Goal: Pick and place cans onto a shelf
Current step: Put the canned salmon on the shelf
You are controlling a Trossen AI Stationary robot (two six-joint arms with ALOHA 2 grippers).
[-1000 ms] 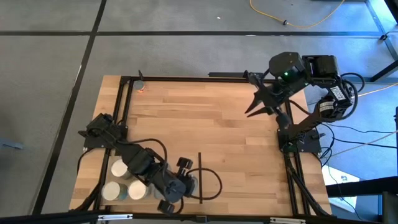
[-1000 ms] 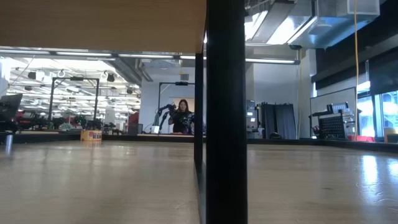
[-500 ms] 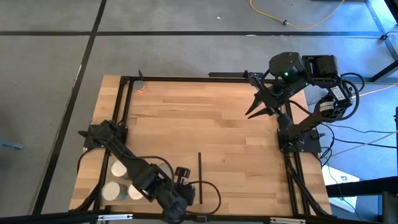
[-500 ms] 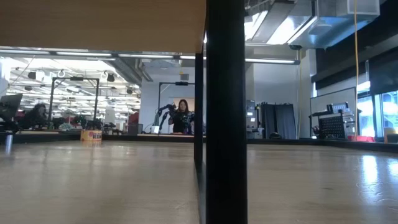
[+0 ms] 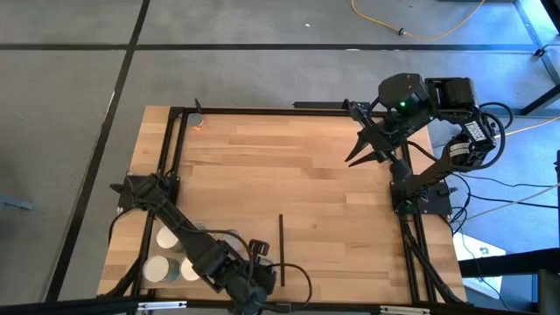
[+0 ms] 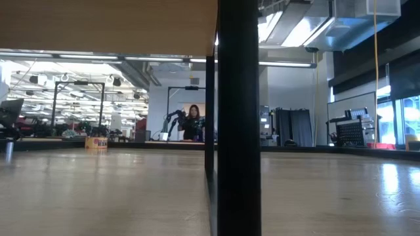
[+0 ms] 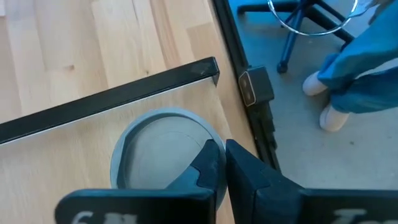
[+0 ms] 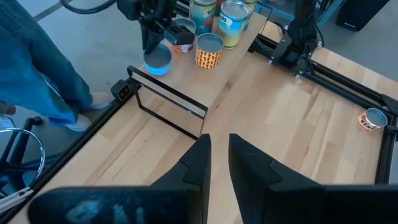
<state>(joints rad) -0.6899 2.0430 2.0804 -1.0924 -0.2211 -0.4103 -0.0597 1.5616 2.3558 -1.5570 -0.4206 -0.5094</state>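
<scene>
Cans [image 8: 209, 51] on shelf [image 8: 168, 106] | black strip [image 5: 282, 249] along its edge — person's shoes [image 7: 323, 102] beyond.

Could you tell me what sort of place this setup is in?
Probably a robotics lab or open workshop: the wooden table stands on a grey floor, another robot arm and a person show far behind, under exposed ceiling ducts.

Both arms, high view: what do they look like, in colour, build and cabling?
The left arm and the right arm are both black, jointed and angular, with black cables looping beside them. The right arm shows a small green light. The left gripper and the right gripper each have two dark tapered fingers.
</scene>
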